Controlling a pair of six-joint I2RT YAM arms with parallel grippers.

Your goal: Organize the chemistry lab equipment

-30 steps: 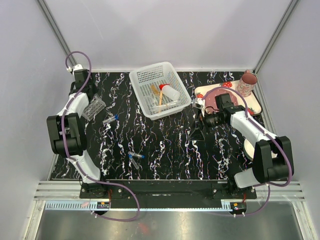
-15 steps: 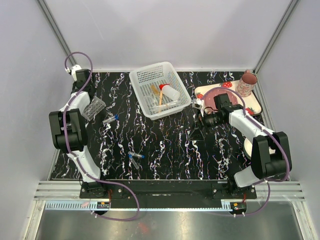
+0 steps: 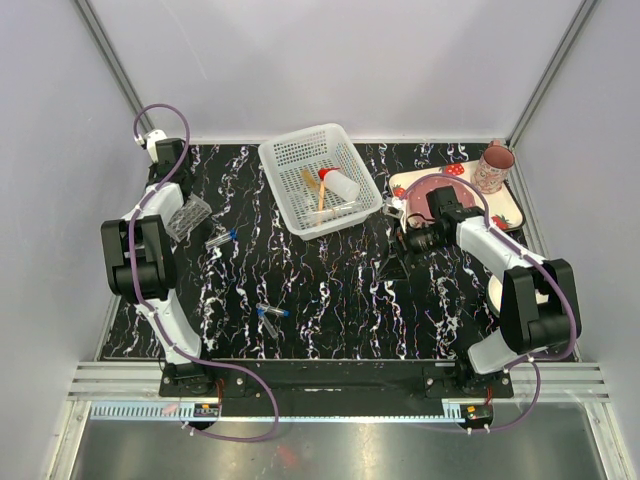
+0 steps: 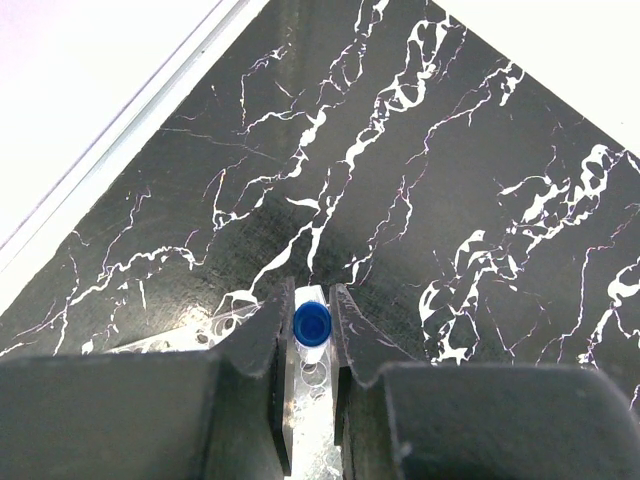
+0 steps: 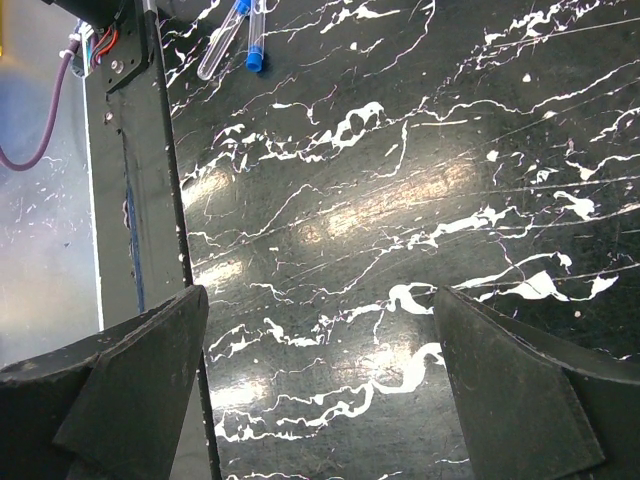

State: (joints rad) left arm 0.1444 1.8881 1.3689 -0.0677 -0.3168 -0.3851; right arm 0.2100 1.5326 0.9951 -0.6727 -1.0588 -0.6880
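Left wrist view: left hand [image 4: 310, 290] is clamped on a blue-capped tube [image 4: 312, 323], cap facing the camera, tube upright. The clear rack [image 4: 200, 327] sits right under it, holes visible between the fingers. Can't tell if the tube bottom is in a hole yet. The overhead view doesn't show the grip at all, only the left arm reaching to the far-left part of the tabletop [image 3: 350, 300] over the rack.

Right wrist view: right hand [image 5: 318, 300] is spread wide, nothing between the fingers, hovering over bare tabletop. Two tubes [image 5: 235, 30] lie side by side at the top of this view, near the black base bar. Overhead shows that hand just left of the strawberry tray [image 3: 512, 215].

Overhead only: white basket [image 3: 285, 160] at far centre holds the red-capped squeeze bottle [image 3: 340, 183] and orange sticks [image 3: 318, 197]. Another pair of tubes [image 3: 222, 237] lies just right of the rack. The tray carries a pink plate [image 3: 420, 190] and a pink mug [image 3: 493, 166], at far right.

Tabletop is black with white marble veins, glare spots in the right wrist view. Plain pale walls [image 3: 330, 60] on three sides, metal ledge [image 3: 330, 440] along the near edge.
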